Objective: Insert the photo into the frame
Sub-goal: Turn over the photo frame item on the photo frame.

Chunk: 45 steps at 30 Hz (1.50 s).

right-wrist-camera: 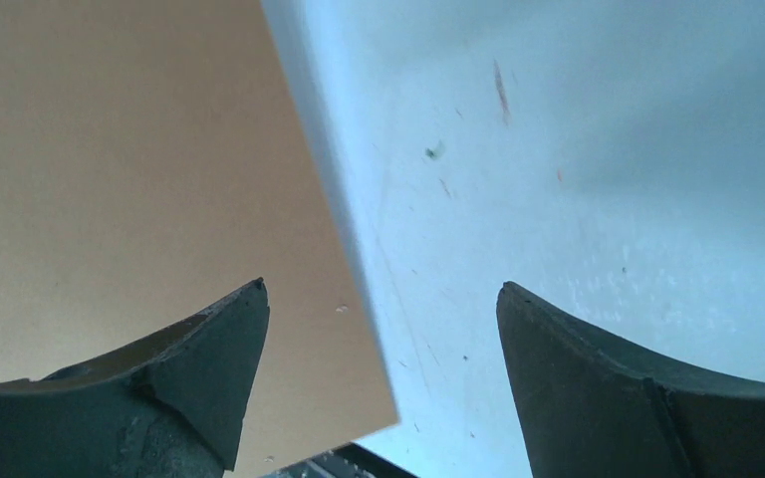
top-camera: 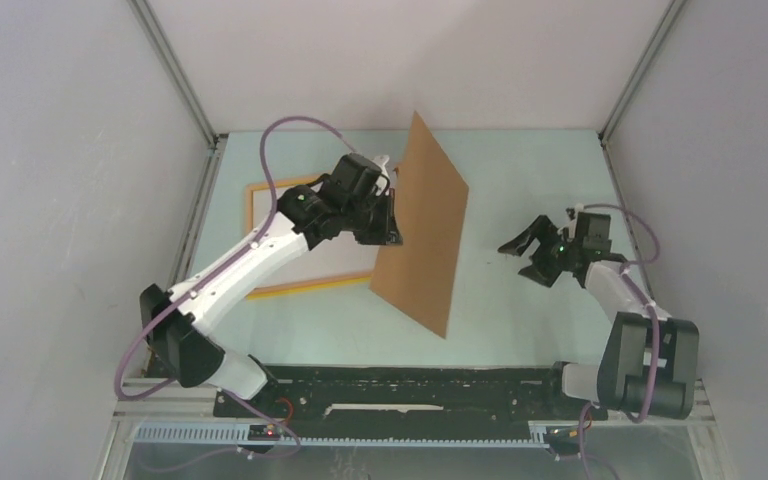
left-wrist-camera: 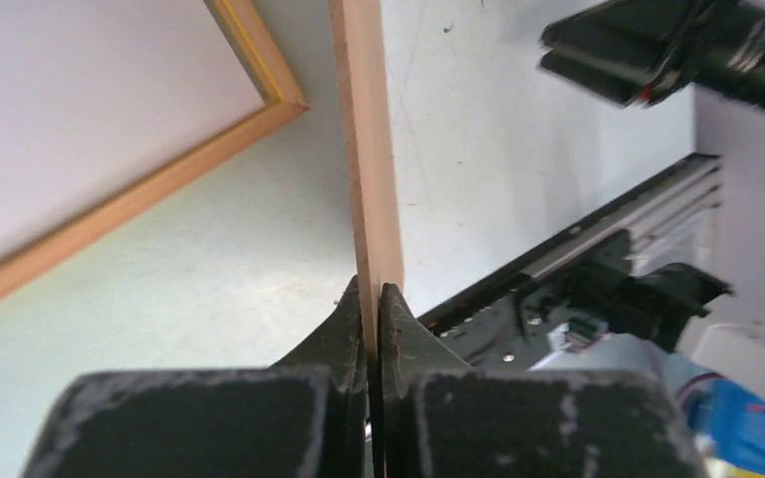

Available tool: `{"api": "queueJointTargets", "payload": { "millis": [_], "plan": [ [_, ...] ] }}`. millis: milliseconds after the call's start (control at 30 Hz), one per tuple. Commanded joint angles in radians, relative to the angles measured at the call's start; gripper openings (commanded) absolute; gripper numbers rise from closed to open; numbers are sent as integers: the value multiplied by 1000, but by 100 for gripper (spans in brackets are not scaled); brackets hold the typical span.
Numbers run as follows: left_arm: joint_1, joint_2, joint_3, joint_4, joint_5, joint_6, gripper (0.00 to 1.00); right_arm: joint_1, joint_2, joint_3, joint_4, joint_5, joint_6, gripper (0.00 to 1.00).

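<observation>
The frame (top-camera: 300, 288) lies flat on the table at the left, its yellow-orange rim (left-wrist-camera: 159, 189) partly under my left arm. A plain white sheet (top-camera: 340, 262) fills it and looks like the photo's back (left-wrist-camera: 90, 119); no printed side shows. My left gripper (top-camera: 390, 220) is shut on one edge of the brown backing board (top-camera: 425, 230), which it holds up off the table, tilted. In the left wrist view the board's thin edge (left-wrist-camera: 369, 149) runs between the closed fingers of the gripper (left-wrist-camera: 370, 289). My right gripper (top-camera: 522, 258) hangs open to the board's right, apart from it, with nothing between its fingers (right-wrist-camera: 379, 289). The board (right-wrist-camera: 129, 169) fills the left of that view.
A black rail (top-camera: 410, 385) runs along the near table edge between the arm bases. Grey enclosure walls with metal posts (top-camera: 175, 70) close in the left, right and back. Bare pale green table (top-camera: 530, 180) lies behind and around the right gripper.
</observation>
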Motion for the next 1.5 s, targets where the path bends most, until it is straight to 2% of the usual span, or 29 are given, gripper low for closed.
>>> {"api": "queueJointTargets", "payload": {
  "millis": [0,167,267,400,533,667,733,967,1067,1167,1267,1367,1467],
  "plan": [
    [-86,-80,271,-285,-363,305,0,-15,-97,154,-160,62,-105,93],
    [-151,-90,458,-441,-666,438,0,-13,-123,221,-182,33,-80,92],
    [-176,-140,445,-407,-810,537,0,-9,-111,243,-186,-22,-41,92],
    [-208,-226,298,-213,-972,748,0,-1,-98,251,-134,-102,56,95],
    [-238,-277,125,123,-1100,1063,0,18,-46,283,-41,-215,187,96],
    [-246,-318,-77,434,-1148,1344,0,30,29,322,18,-282,358,96],
    [-248,-338,-158,549,-1156,1415,0,32,53,343,15,-286,431,95],
    [-271,-412,-363,706,-1099,1495,0,37,104,408,27,-262,632,94],
    [-292,-439,-425,728,-1074,1517,0,47,151,455,111,-282,712,93],
    [-323,-465,-480,732,-1058,1557,0,74,234,574,88,-338,707,92],
    [-351,-466,-515,733,-1071,1595,0,109,257,668,22,-326,659,93],
    [-376,-472,-544,762,-1072,1617,0,121,245,680,76,-325,656,98],
    [-402,-477,-570,793,-1074,1634,0,105,319,762,101,-430,594,99]
  ]
}}
